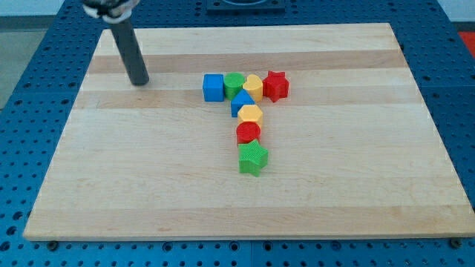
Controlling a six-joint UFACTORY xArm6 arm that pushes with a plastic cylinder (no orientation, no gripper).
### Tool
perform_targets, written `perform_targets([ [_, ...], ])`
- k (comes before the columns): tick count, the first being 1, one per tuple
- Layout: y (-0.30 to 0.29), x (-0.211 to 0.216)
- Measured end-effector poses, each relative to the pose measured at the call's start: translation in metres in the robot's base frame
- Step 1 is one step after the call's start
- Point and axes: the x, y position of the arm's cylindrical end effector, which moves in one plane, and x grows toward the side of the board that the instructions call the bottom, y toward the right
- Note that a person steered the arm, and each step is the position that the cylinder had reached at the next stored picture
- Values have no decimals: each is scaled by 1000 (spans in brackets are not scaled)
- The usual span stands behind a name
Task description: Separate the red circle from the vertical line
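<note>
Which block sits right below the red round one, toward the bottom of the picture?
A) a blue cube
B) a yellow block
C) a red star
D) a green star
D: the green star sits directly under the red circle, touching it, at the bottom end of the vertical line.

Red circle (pixel 248 133) wedged between yellow block (pixel 251 115) and green star (pixel 252 157); flanks open.

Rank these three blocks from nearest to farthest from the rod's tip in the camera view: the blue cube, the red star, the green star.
Measured from my tip, at the view's upper left:
1. Blue cube, left end of the row.
2. Red star, right end of the row.
3. Green star, bottom of the vertical line.
</note>
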Motion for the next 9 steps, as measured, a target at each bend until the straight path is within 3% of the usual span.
perform_targets([
  [2, 60, 87],
  [7, 261, 132],
  [9, 315, 136],
])
